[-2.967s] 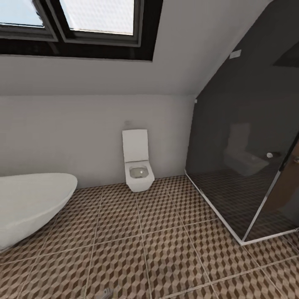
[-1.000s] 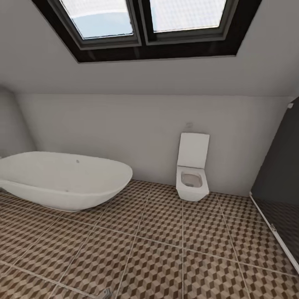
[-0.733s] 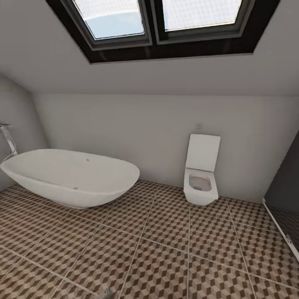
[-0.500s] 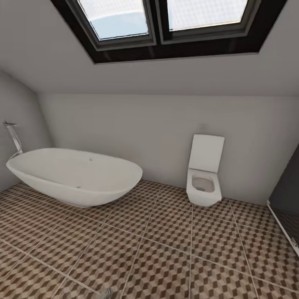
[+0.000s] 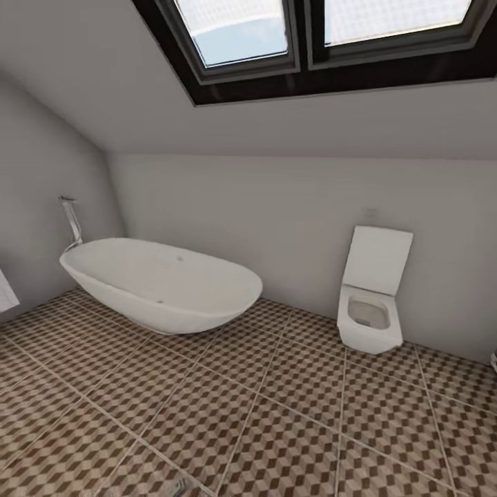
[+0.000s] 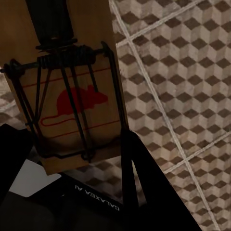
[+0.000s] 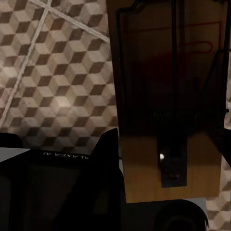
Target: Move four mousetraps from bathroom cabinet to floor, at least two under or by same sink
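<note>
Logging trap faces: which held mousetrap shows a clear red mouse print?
The mousetrap in the left tool: its red mouse is plain. The right tool's mousetrap is shadowed, with only faint red lines.

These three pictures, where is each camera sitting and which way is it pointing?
Head view: from the robot's head, facing forward and down at the bathtub, toilet and bathroom floor; a sliver of the robot shows at the bottom edge.
Left wrist view: on the left arm, looking along the left gripper at the mousetrap it holds, floor behind.
Right wrist view: on the right arm, looking along the right gripper at a second mousetrap.
Shared: all three show the cube-patterned floor.
</note>
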